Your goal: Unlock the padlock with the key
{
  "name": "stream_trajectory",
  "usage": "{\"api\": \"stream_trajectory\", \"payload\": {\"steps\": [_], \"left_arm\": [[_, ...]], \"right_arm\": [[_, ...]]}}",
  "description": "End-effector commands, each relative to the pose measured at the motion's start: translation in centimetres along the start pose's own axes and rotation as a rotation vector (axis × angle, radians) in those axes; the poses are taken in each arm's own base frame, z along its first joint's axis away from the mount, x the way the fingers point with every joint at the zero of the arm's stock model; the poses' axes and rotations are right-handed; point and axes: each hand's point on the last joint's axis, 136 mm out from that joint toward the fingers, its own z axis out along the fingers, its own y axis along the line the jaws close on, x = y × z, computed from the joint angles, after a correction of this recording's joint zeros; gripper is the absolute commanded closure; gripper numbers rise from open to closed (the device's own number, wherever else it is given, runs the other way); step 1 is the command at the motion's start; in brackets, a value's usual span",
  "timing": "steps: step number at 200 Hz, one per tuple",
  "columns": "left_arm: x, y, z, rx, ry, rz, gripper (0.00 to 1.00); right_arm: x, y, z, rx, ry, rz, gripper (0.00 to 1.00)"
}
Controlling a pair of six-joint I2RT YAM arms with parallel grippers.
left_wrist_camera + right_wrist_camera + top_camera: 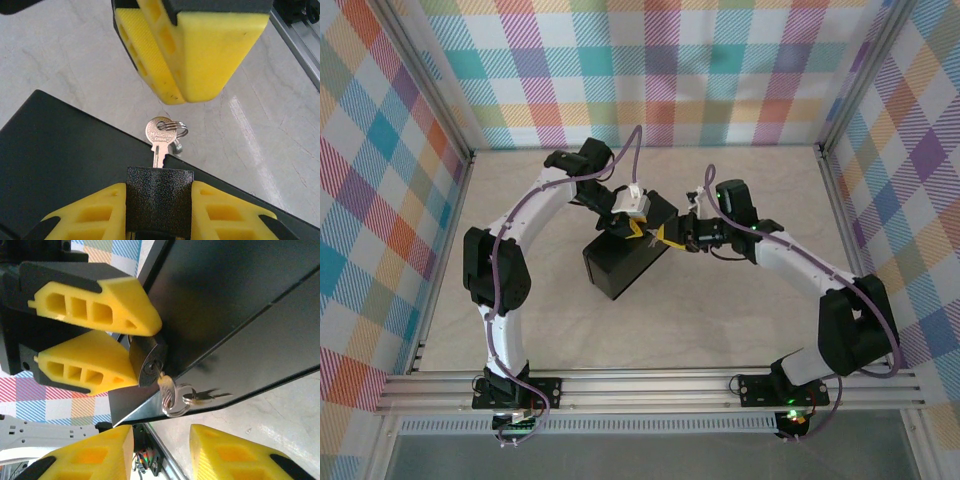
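Observation:
My left gripper (159,186) is shut on the padlock (159,200), a small dark speckled body clamped between its yellow fingers (90,220). The silvery key (159,137) stands in the padlock's keyhole, its head carrying a small ring. From the right wrist the padlock (147,360) sits between the left gripper's fingers (95,305), and the key (167,387) points out towards my right gripper (162,432). That gripper is open, its fingertips just short of the key and nothing between them. From above, both grippers (638,228) (672,238) meet over the box.
A black box (620,268) lies under the two grippers at the table's middle. Plaid walls close in the back and both sides. An aluminium rail (650,385) runs along the near edge. Purple cables (535,205) follow the arms.

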Motion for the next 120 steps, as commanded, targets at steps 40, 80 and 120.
{"api": "stream_trajectory", "payload": {"steps": [40, 80, 120], "left_arm": [[1.52, -1.23, 1.25, 0.068, 0.030, -0.036, 0.80], [1.33, -1.37, 1.22, 0.072, 0.020, -0.036, 0.80], [1.28, -1.32, 1.24, 0.072, 0.016, -0.036, 0.80]], "right_arm": [[-1.48, 0.31, 0.35, -0.022, -0.037, -0.026, 0.69], [-1.88, 0.36, 0.63, -0.033, -0.040, -0.022, 0.71], [-2.00, 0.33, 1.02, -0.055, -0.033, -0.007, 0.79]]}}
